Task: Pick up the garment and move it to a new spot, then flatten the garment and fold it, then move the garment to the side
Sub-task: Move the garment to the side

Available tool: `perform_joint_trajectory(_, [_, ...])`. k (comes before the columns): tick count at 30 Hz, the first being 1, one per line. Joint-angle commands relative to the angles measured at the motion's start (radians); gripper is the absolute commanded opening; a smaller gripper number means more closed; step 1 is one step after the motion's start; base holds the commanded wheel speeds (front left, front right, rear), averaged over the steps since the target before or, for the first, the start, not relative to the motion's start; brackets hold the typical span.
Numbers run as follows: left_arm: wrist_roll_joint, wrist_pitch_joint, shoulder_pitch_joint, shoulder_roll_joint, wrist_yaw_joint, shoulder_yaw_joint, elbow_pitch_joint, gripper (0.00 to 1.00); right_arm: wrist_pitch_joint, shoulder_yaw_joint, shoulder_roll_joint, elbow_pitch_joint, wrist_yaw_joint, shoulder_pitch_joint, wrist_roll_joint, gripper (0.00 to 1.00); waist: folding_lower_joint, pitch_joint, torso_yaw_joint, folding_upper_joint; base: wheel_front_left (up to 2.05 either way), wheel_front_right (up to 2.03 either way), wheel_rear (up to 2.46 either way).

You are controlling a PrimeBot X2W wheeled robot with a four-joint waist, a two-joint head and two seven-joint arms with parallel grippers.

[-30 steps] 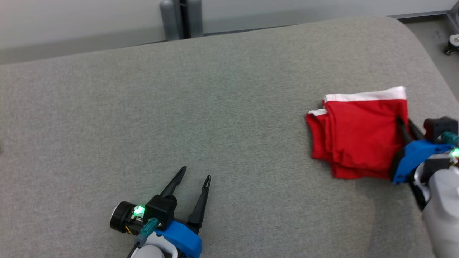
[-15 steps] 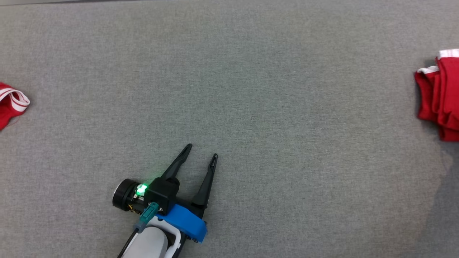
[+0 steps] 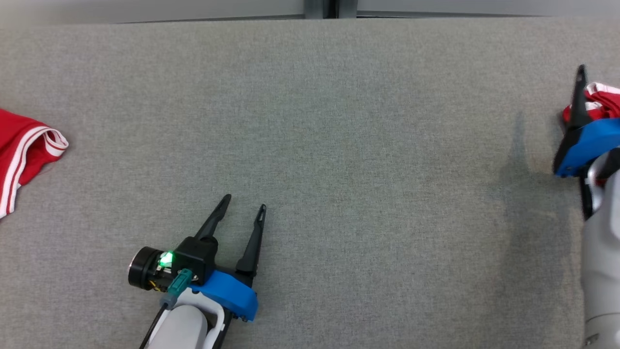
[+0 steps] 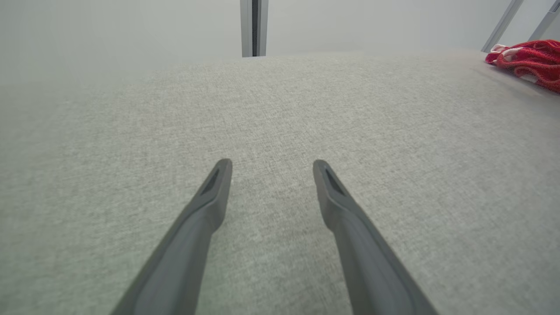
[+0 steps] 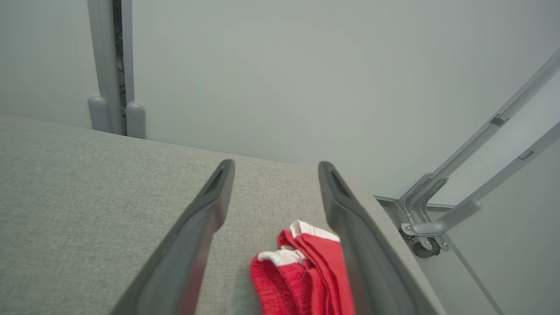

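Hovering over the folded red white-trimmed fabric garment (image 5: 302, 271), the right gripper (image 5: 275, 165) gapes empty; the left gripper (image 3: 244, 202), likewise spread wide, holds nothing above the grey cloth tabletop (image 3: 339, 121).

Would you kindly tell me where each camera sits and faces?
Head view: on the head, looking down at the grey table; left gripper, right forearm show.
Left wrist view: low over the table, facing the far wall; own open fingers.
Right wrist view: raised, facing the wall over the folded red garment; right gripper open.
Shared: all three show that garment.
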Motion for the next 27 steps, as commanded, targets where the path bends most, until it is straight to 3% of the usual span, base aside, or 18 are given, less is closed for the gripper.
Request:
perform_joint_trajectory(1, [0.006, 0.000, 0.008, 0.001, 0.005, 0.016, 0.001, 1.00, -0.009, 0.026, 0.020, 0.006, 0.000, 0.032, 0.019, 1.00, -0.0001, -0.014, -0.003, 0.0000, 0.00, 0.00, 0.00])
perform_joint_trajectory(7, [-0.002, 0.000, 0.007, -0.008, 0.022, 0.098, 0.008, 1.00, -0.016, 0.209, 0.084, -0.038, 0.000, 0.143, 0.196, 1.00, -0.0001, -0.064, 0.024, 0.0000, 0.00, 0.00, 0.00])
perform_joint_trajectory(12, [0.002, 0.000, 0.028, -0.012, 0.028, 0.157, 0.020, 1.00, -0.017, 0.346, 0.101, -0.094, 0.000, 0.274, 0.354, 1.00, -0.0001, -0.113, 0.044, 0.0000, 0.00, 0.00, 0.00])
perform_joint_trajectory(17, [0.007, 0.000, 0.062, -0.015, 0.032, 0.209, 0.033, 1.00, -0.017, 0.416, 0.110, -0.152, 0.000, 0.399, 0.436, 1.00, -0.0001, -0.163, 0.051, 0.0000, 0.00, 0.00, 0.00])
perform_joint_trajectory(27, [0.003, 0.000, 0.160, -0.031, 0.043, 0.260, 0.046, 1.00, -0.017, 0.458, 0.113, -0.221, 0.000, 0.572, 0.540, 1.00, -0.0001, -0.265, 0.047, 0.0000, 0.00, 0.00, 0.00])
